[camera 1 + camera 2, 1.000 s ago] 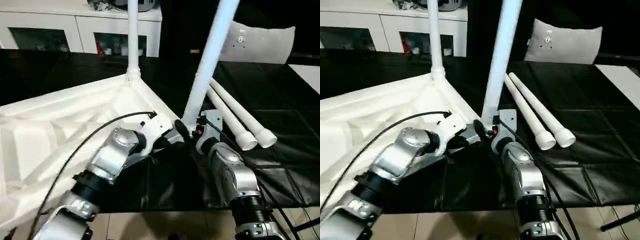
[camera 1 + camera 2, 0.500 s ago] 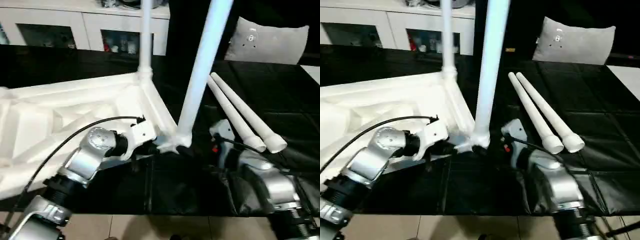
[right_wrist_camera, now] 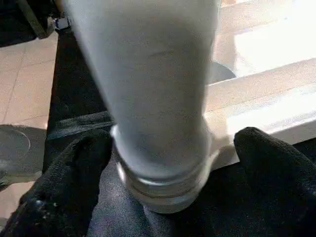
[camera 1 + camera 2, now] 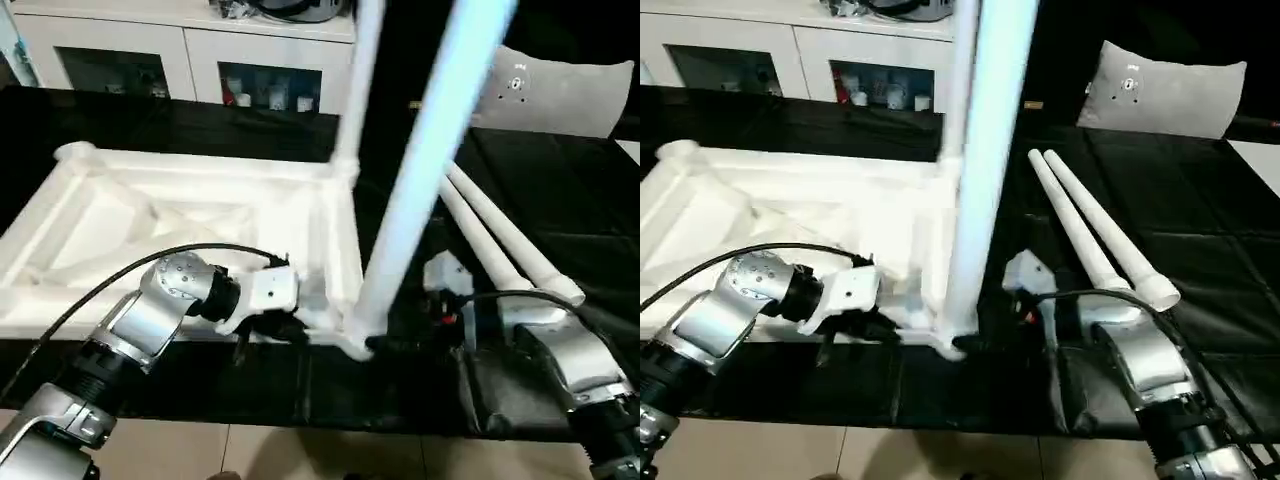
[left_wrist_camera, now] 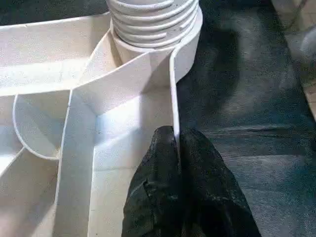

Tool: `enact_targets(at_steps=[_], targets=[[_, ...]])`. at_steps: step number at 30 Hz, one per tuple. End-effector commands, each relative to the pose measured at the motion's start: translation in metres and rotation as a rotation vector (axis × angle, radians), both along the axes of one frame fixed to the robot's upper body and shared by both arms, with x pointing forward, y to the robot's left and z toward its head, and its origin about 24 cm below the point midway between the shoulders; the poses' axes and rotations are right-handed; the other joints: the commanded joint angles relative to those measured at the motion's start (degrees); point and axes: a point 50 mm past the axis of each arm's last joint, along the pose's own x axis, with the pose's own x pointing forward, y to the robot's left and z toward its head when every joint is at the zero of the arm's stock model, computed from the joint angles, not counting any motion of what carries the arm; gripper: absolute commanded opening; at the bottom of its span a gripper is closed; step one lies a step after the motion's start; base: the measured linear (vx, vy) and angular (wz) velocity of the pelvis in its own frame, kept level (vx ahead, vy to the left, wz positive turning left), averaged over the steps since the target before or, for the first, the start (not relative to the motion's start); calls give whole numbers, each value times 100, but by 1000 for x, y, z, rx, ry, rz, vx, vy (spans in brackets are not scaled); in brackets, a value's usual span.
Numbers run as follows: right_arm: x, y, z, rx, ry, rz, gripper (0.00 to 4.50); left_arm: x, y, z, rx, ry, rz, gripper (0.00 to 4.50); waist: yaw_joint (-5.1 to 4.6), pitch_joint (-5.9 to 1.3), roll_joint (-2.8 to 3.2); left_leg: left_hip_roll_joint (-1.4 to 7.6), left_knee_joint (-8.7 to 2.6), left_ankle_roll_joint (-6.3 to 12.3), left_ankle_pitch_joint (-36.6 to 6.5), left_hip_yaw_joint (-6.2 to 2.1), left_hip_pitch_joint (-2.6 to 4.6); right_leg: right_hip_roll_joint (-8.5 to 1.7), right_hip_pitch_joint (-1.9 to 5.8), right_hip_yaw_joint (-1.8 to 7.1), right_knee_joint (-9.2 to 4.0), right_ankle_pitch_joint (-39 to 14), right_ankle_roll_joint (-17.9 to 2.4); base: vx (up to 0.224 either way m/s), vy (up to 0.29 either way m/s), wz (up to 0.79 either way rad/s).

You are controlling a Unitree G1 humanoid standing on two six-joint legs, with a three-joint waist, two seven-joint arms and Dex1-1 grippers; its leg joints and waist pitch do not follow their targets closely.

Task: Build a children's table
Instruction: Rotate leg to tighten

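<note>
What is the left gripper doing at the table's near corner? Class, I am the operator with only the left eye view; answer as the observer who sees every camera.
Observer: In the left wrist view the left gripper is shut on the thin side wall of the table top, one finger on each side.
Operator: How close to the corner?
Observer: Just short of the round socket, where the ribbed end of a leg sits.
Operator: And the right gripper?
Observer: In the right wrist view the right gripper is open, its fingers apart on either side of that leg's base.
</note>
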Motion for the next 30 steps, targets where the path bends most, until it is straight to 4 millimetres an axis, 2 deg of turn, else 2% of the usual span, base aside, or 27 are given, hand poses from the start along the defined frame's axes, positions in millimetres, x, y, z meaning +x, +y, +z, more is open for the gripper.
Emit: enact_targets(at_steps=[1,5,15,23,26,27,28,29,30], targets=[[3,1,6,2,-12,27,404,-4,-8,1,32,-5,-94,0,-22,-389,7,156,-376,313,-951,4,21,-415,299,279,-316,-1619,-1115,0,0,0],[1,4,3,-1,-5,59,374,-4,-8,2,34,-4,-114,0,-4,-375,11,153,-375,294,-1005,6,27,-423,291,280,-338,-1835,-1027,0,0,0],[-1,10,-1,9,4,85,283,-5,-7,1,41,-5,-125,0,9,-374,15,148,-379,265,-1024,4,29,-411,290,277,-338,-1834,-1006,0,0,0],[-7,13,-3,44,48,83,267,-4,-7,1,27,1,-90,0,8,-363,-2,145,-379,286,-998,7,25,-404,288,280,-340,-1846,-990,0,0,0],[-10,20,-4,92,89,34,266,0,-11,3,-13,13,-6,0,13,-349,0,151,-390,267,-990,8,30,-404,281,282,-351,-1894,-968,0,0,0],[-10,21,-4,95,91,25,266,0,-12,3,-17,12,5,0,13,-346,-2,147,-391,254,-1020,1,26,-408,284,276,-355,-1972,-950,0,0,0],[-7,36,-8,145,109,-118,266,7,-23,6,-50,1,147,0,-8,-337,8,150,-401,204,-1084,-2,27,-401,278,278,-357,-2062,-922,0,0,0],[-6,37,-8,148,109,-124,265,7,-24,6,-51,0,152,0,-21,-313,19,151,-402,143,-1207,4,54,-398,236,278,-384,-2221,-926,0,0,0],[-5,39,-9,160,110,-149,265,8,-26,6,-54,-3,173,0,-34,-294,10,137,-404,107,-1330,-2,50,-406,232,265,-417,-2473,-861,0,0,0]])
